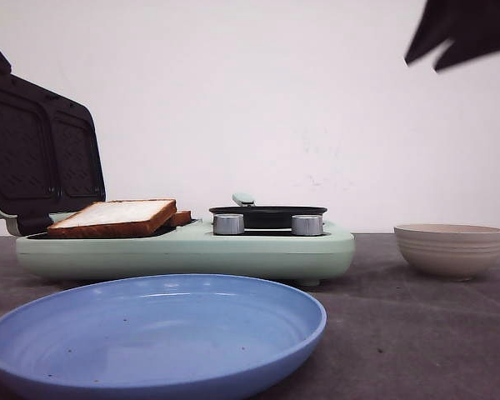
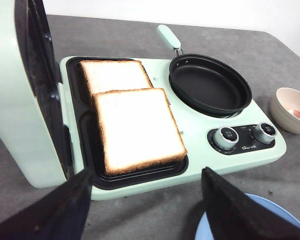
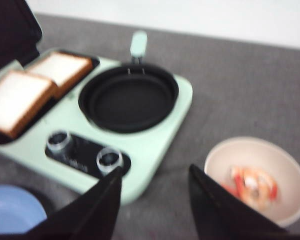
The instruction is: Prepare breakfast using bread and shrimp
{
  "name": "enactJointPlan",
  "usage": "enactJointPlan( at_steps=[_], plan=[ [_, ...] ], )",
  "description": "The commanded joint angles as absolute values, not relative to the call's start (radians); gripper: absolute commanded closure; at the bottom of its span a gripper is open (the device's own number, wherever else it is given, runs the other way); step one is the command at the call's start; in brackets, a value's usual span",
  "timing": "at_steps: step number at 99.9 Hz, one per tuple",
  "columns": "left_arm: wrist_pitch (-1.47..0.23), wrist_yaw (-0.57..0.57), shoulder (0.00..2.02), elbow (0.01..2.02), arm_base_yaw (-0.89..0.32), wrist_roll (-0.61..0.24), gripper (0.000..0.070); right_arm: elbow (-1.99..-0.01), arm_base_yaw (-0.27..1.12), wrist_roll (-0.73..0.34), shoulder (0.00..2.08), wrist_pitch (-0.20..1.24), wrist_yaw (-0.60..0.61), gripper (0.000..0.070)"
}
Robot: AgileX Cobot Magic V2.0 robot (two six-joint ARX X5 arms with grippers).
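Nearest to me in the front view is the blue plate [image 1: 154,333], lying on the grey table [image 1: 417,333] in front of the pale green breakfast maker [image 1: 192,250].

My left gripper [image 2: 145,200] hangs over the near edge of the maker with its two dark fingers spread wide; nothing is between them and they touch nothing. My right gripper [image 3: 155,200] is also parted, empty, and held above the table between the maker and the beige bowl [image 3: 255,180]. In the front view only a dark piece of the right arm shows at the upper right.

On the maker's left side, the lid [image 2: 25,90] stands open and the two slices of bread [image 2: 137,127] lie in the dark tray, the nearer one overlapping the edge of the farther one. Two silver knobs [image 2: 227,136] sit on the maker's front right corner, and behind them is the black pan [image 2: 210,85] with its green handle pointing away.

The bowl stands to the right of the maker, apart from it. The shrimp [image 3: 252,185] lies inside it, blurred in the right wrist view.
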State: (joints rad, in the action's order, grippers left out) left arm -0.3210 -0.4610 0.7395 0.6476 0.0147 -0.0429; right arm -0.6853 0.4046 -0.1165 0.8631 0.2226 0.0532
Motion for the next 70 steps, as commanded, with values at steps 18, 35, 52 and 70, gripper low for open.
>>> enactJointPlan(
  at_steps=[18, 35, 52, 70],
  plan=[
    [-0.290, -0.412, 0.743, 0.652, 0.014, -0.035, 0.0246, -0.604, 0.410, -0.147, 0.786, 0.248, 0.052, 0.0316],
    [-0.279, -0.372, 0.742, 0.654, 0.014, -0.044, 0.0225, -0.602, 0.410, -0.144, 0.781, 0.290, 0.052, 0.0301],
    [-0.207, -0.360, 0.742, 0.686, 0.035, -0.170, 0.0225, -0.602, 0.410, -0.144, 0.781, 0.293, 0.051, 0.0301],
    [-0.164, -0.366, 0.750, 0.771, 0.100, -0.346, 0.0227, -0.602, 0.410, -0.142, 0.781, 0.293, 0.052, 0.0301]
  ],
)
